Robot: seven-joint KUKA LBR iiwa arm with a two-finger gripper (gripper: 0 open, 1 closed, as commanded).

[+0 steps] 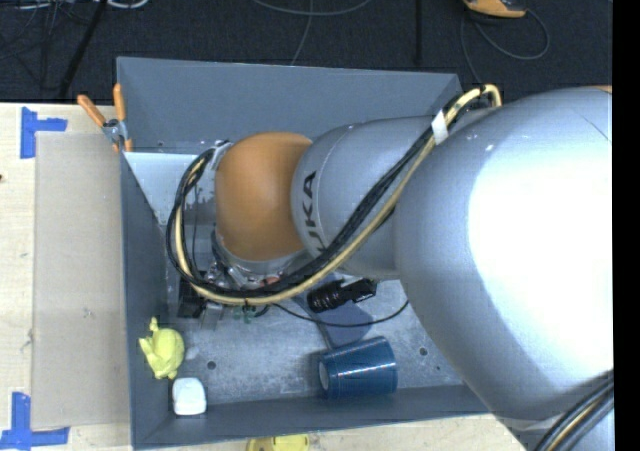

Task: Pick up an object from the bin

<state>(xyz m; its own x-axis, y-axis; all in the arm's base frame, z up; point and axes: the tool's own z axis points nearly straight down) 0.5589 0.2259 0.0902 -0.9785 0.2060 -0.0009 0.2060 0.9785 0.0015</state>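
Your claw sits low at the left of the bin, under the orange cover; you cannot tell if it is wide or narrow. Nearest, toward the view's bottom: one yellow toy figure, then one white block. Well right lies one blue cup, on its side.

Single camera, mounted high, looking down into the grey bin at a slant rather than straight overhead. Far wall shows its inner face toward frame top, near wall is just a thin edge along the bottom. Dark floor with cables lies past the far wall. Arm enters from frame right, close under the lens, covering much of the bin's bottom, with its orange cover near frame centre.
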